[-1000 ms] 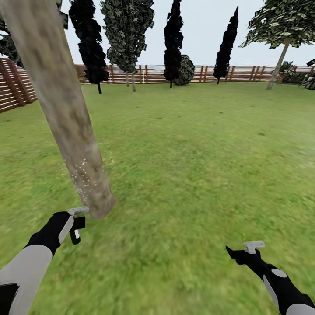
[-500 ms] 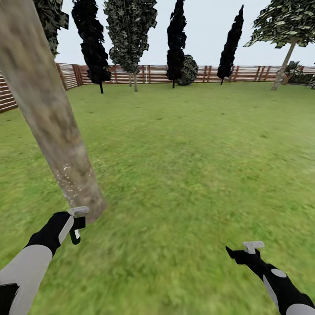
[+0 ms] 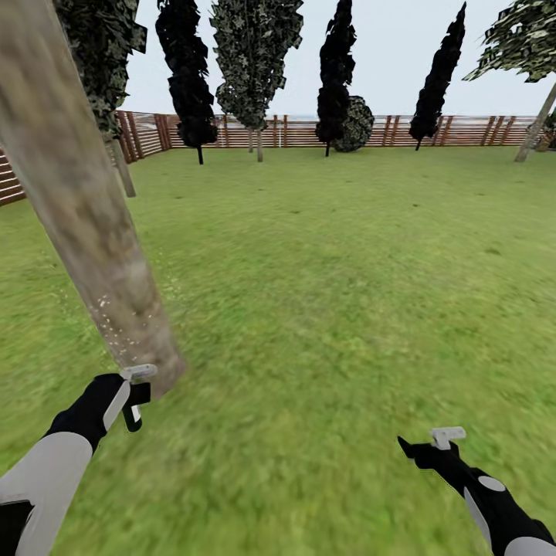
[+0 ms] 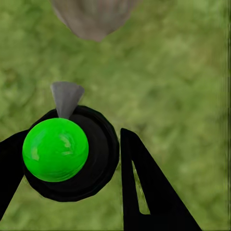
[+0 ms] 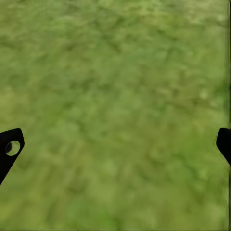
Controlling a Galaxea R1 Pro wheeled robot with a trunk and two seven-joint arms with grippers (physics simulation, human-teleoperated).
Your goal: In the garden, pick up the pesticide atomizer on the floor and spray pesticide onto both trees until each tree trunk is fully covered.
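- Swung left since earlier: camera view, arms unchanged.
- Clamped around pesticide atomizer [image 4: 72,154]: left end effector [image 3: 133,401], nozzle facing tree trunk [image 3: 85,224] just ahead.
- Spread wide, holding nothing: right end effector [image 3: 425,448], over floor [image 5: 115,96].

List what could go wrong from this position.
1. The left gripper, shut on the atomizer, hangs right beside the tree trunk; a swing could knock it against the bark.
2. Pale specks show low on the trunk, the upper part looks bare, so coverage may stay incomplete.
3. The open right gripper hangs low over the grass.
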